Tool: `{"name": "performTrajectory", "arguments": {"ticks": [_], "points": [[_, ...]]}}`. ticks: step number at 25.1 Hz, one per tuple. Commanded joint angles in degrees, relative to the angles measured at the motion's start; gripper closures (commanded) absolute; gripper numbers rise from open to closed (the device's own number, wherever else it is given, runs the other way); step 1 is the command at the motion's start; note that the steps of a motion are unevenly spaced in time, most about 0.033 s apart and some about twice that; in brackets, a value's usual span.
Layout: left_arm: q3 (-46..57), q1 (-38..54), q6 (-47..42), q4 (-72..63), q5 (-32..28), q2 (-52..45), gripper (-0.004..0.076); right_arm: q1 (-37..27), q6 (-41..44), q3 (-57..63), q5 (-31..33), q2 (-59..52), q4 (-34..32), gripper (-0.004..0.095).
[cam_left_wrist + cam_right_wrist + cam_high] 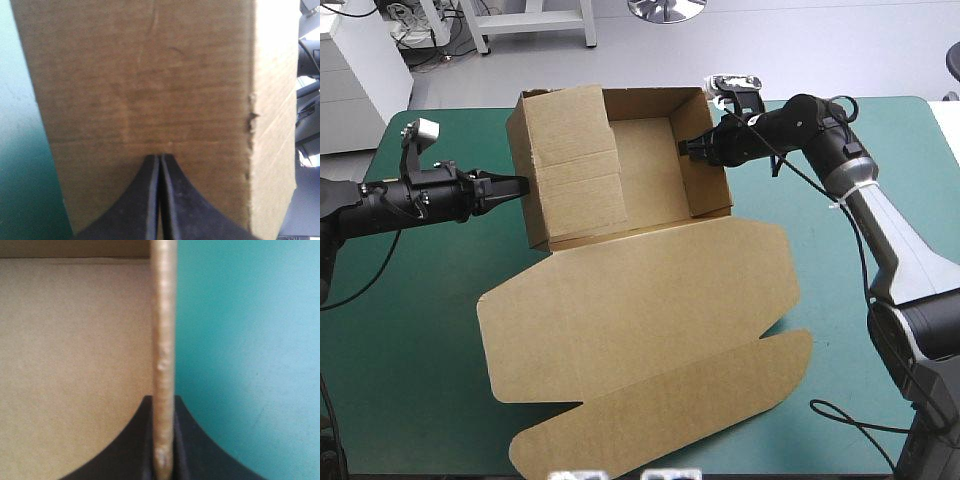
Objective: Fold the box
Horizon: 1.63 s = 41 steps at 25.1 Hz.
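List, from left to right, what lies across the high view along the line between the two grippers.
left gripper → box's left wall → box's floor → right gripper

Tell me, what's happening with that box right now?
Left gripper shut, tip against the box. Right gripper shut on its right wall. Box an open tray, lid flat. Flap over the left part of the opening.

Brown box (640,310) on teal-green table (410,330)
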Motion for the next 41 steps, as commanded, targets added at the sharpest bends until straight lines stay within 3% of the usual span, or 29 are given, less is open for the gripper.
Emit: {"name": "performTrajectory", "arguments": {"ticks": [1, 6, 12, 15, 21, 26, 37, 41], "points": [[-1.6, -0.3, -0.3, -4.3, 0.7, -2.0, 0.0733, 0.4, 0.7, -1.6, -3.3, -3.2, 2.2, 0.0921], [-1.6, -0.3, -0.3, -3.9, 0.9, -2.0, 0.0648, 0.4, 2.0, -1.6, -3.6, -3.2, -1.0, 0.0921], [-1.6, -0.3, -0.6, -4.0, 1.5, -2.0, 0.039, 0.7, 2.0, -1.6, -4.3, -3.2, -1.4, 0.0921], [-1.6, -0.3, -0.6, -4.0, 2.4, -2.0, 0.0331, 0.7, 2.1, -1.6, -4.4, -3.2, -2.3, 0.0921], [-1.6, -0.3, -0.6, -3.7, 2.6, -2.0, 0.0329, 1.3, 2.3, -1.6, -4.5, -3.2, -2.5, 0.0921], [-1.6, -0.3, -5.7, 3.6, 0.6, -2.0, 0.0329, 4.9, 5.0, -1.6, -6.7, -3.2, -8.1, 0.0921], [-1.6, -0.3, -20.2, 29.9, -13.0, -2.0, 0.0339, 13.9, 7.5, -1.6, -7.7, -3.0, -10.0, 0.0921], [-1.6, -0.3, -23.1, 35.0, -13.9, -2.0, 0.04, 15.1, 7.9, -1.6, -7.6, -3.0, -11.3, 0.0921]]}}
